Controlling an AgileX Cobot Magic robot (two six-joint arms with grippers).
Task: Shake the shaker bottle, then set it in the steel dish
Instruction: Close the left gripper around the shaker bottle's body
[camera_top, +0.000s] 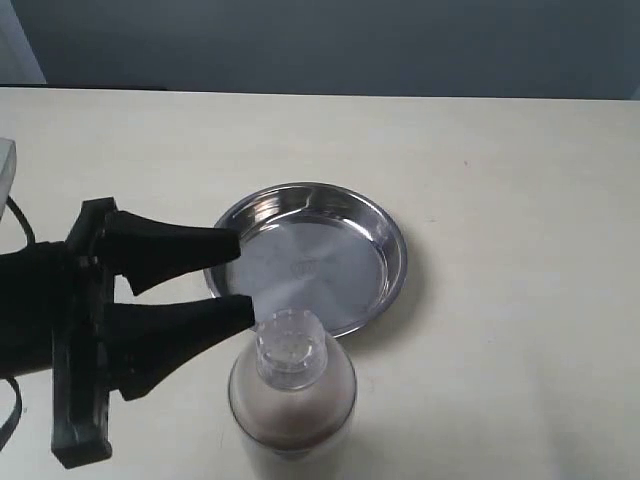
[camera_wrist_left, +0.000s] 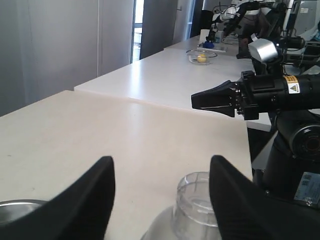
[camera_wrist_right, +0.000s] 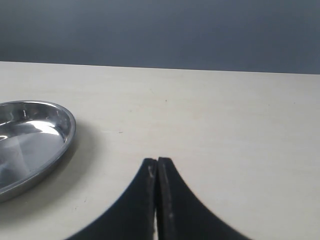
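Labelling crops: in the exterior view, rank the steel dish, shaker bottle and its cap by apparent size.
1. steel dish
2. shaker bottle, likely enlarged by nearness
3. cap, clearly smallest

Cream table (camera_top: 500, 200); grey-blue wall (camera_top: 350, 40) behind; second white table (camera_wrist_left: 165, 80) beyond; far clear bowl (camera_wrist_left: 193, 57) holding yellow item
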